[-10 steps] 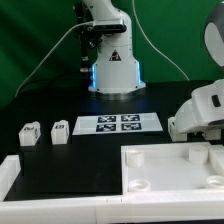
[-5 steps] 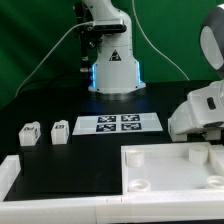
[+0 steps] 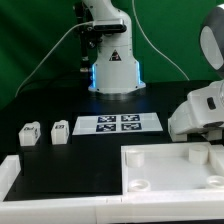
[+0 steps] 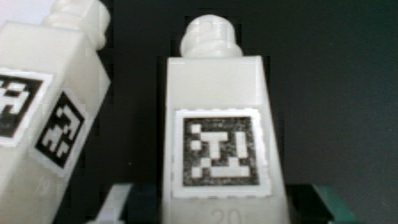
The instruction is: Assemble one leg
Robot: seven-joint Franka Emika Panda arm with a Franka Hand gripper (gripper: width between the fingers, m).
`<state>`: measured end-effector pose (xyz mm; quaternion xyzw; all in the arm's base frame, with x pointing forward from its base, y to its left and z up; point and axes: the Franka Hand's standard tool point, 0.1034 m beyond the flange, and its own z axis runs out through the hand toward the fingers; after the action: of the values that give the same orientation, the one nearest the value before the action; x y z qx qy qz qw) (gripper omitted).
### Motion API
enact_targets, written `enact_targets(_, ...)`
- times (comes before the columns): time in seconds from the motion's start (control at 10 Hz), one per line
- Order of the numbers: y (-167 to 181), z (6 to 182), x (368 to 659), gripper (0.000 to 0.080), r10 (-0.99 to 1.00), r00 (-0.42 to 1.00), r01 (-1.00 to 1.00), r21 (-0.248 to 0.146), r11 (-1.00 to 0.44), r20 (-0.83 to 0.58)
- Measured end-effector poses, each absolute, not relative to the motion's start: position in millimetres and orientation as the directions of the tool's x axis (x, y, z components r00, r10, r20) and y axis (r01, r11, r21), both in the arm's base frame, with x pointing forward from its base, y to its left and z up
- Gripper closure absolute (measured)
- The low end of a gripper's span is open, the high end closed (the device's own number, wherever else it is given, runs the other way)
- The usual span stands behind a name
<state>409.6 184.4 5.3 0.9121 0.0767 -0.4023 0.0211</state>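
We read no words, only the number 20 and square black-and-white coded tags, on the leg (image 4: 217, 150), on the marker board (image 3: 118, 124)
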Motion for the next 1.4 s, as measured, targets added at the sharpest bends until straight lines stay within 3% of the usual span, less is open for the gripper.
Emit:
enact_targets(0.6,185.3,6.8,413.4,0.0506,0.126,0.691,0.155,-0.025,-0.988,-0.712)
enact_targets(0.8,180.1,34.5,437.4,0.0506,0.183,0.747,0.188,-0.061,-0.98,-0.639)
enact_targets(0.9,176.5,56.2,452.2,0.0506,0.203,0.821,0.2,-0.064,-0.978,-0.533)
enact_targets(1.1,157.3,107.2,462.4,0.0506,0.233,0.927,0.227,-0.055,-0.972,-0.294)
enact_targets(1.4,138.2,144.1,459.0,0.0506,0.221,0.975,0.223,-0.033,-0.974,0.035)
